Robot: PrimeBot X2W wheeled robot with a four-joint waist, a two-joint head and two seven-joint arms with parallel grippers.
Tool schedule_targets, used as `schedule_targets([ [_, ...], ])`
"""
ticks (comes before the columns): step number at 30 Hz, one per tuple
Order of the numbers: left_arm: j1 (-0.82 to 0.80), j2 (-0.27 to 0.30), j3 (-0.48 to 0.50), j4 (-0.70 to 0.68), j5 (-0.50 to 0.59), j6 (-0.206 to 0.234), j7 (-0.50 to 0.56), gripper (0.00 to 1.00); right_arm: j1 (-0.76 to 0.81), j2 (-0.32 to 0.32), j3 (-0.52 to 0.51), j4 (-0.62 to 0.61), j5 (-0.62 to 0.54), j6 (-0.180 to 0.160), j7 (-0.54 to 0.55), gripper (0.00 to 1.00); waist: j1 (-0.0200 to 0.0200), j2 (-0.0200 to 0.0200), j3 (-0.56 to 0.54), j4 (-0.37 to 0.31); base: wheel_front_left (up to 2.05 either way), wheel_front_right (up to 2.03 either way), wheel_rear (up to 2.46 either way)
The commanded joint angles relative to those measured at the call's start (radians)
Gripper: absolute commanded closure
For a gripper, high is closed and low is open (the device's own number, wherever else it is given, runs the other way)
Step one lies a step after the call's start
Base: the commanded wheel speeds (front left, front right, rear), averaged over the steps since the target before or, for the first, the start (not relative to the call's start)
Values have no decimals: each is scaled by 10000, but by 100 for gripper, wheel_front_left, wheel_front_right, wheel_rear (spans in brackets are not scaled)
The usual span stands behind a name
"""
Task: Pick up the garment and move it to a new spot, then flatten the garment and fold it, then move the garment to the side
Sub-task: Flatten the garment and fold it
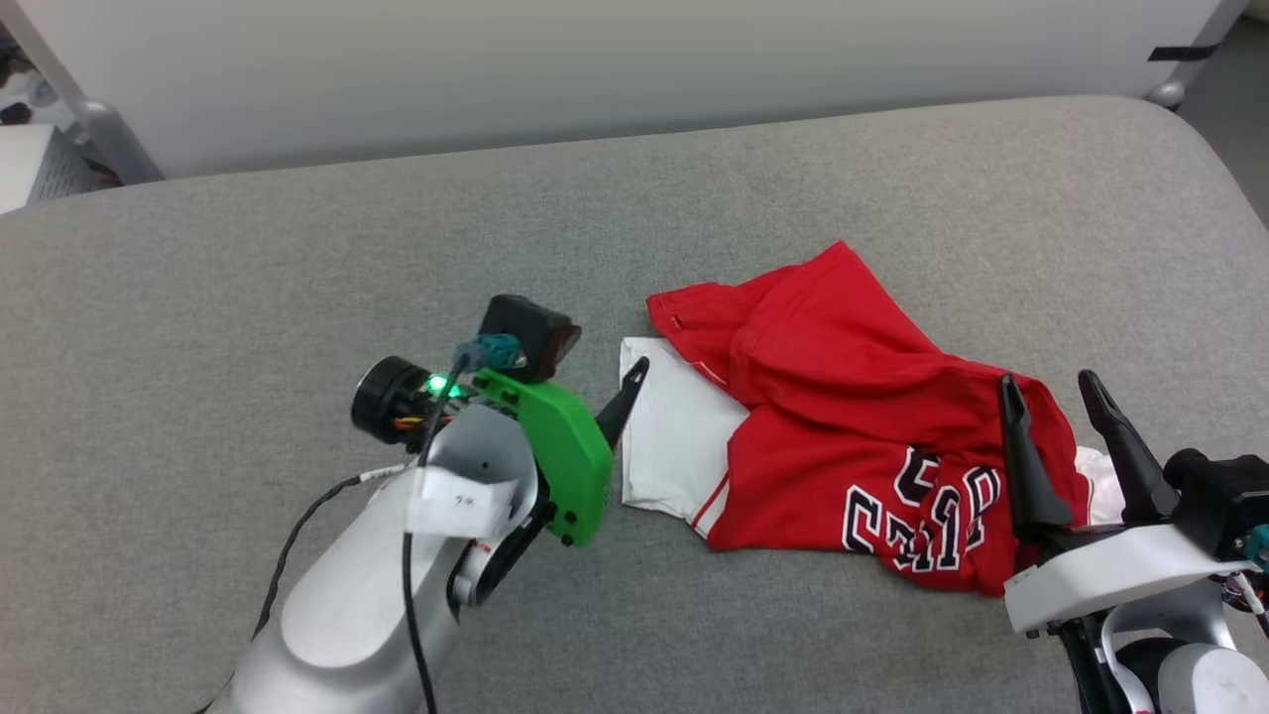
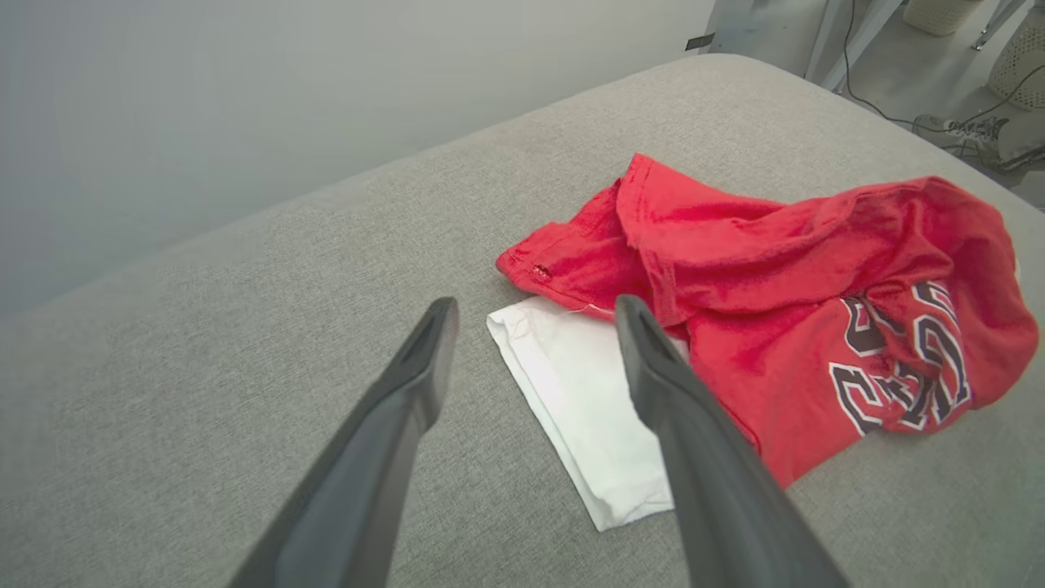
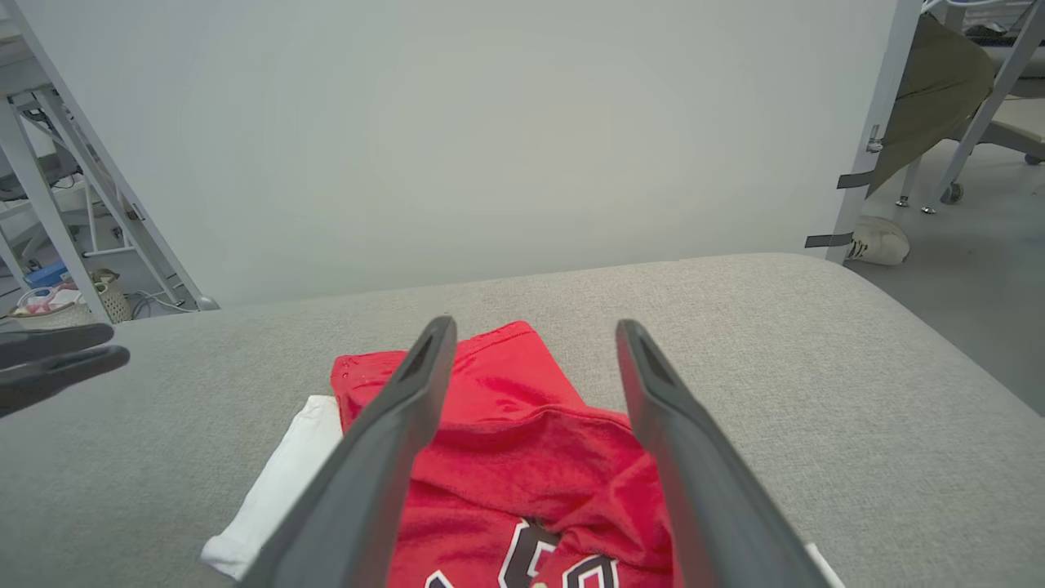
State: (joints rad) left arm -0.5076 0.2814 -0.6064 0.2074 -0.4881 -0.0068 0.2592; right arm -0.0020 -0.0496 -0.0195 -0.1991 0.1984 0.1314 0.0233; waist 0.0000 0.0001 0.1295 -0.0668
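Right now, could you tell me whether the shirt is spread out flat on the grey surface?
No, the shirt lies crumpled, its red body bunched in folds over part of one white sleeve.

A wide grey fabric-covered surface (image 1: 297, 248) with rounded corners stands before a plain pale wall panel (image 1: 595, 59). To the left stands a slanted metal frame (image 3: 49, 204). To the right, on a grey floor (image 3: 963, 269), lie a pale shoe (image 3: 878, 241) and loose cables (image 2: 890, 114), with an olive cloth (image 3: 931, 82) hanging above. The light is soft and even.
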Motion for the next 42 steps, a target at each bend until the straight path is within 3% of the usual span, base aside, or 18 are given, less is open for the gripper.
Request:
schedule_targets([
  [1,-367,-70,-152,242,115,-156,244,0,14,-7,57,-109,-7,-7,-31,0,0,-1,454,-329,0,0,0],
  [13,-1890,-262,-1682,3013,576,-971,2290,0,-325,-7,125,-79,150,-7,-387,0,0,-1,1501,-676,0,0,0],
  [19,-2265,-179,-3218,3914,922,-1209,3331,0,-398,-7,39,72,248,-7,-497,0,0,-1,1699,-591,0,0,0],
  [20,-2301,-175,-3579,3979,872,-1224,3548,21,-415,-7,31,97,270,-7,-498,0,0,-1,1721,-579,0,0,0],
  [22,-2406,-123,-4380,3911,624,-1231,3843,79,-456,-7,26,120,276,-7,-512,0,0,-1,1742,-568,0,0,0],
  [23,-2472,-72,-4662,3862,459,-1233,3917,100,-471,-7,32,129,279,-7,-514,0,0,-1,1750,-572,0,0,0],
  [26,-2763,118,-5098,3775,-130,-1235,3882,100,-499,-7,43,147,294,-7,-521,0,0,-1,1747,-555,0,0,0],
  [33,-3067,466,-4624,3441,-415,-1114,2569,100,-297,-7,-195,147,371,-7,-458,0,0,-1,1425,-255,0,0,0],
  [42,-2175,1836,-3475,1449,-1027,64,1666,100,8,-7,-577,67,448,-7,-212,0,0,-1,684,494,0,0,0],
])
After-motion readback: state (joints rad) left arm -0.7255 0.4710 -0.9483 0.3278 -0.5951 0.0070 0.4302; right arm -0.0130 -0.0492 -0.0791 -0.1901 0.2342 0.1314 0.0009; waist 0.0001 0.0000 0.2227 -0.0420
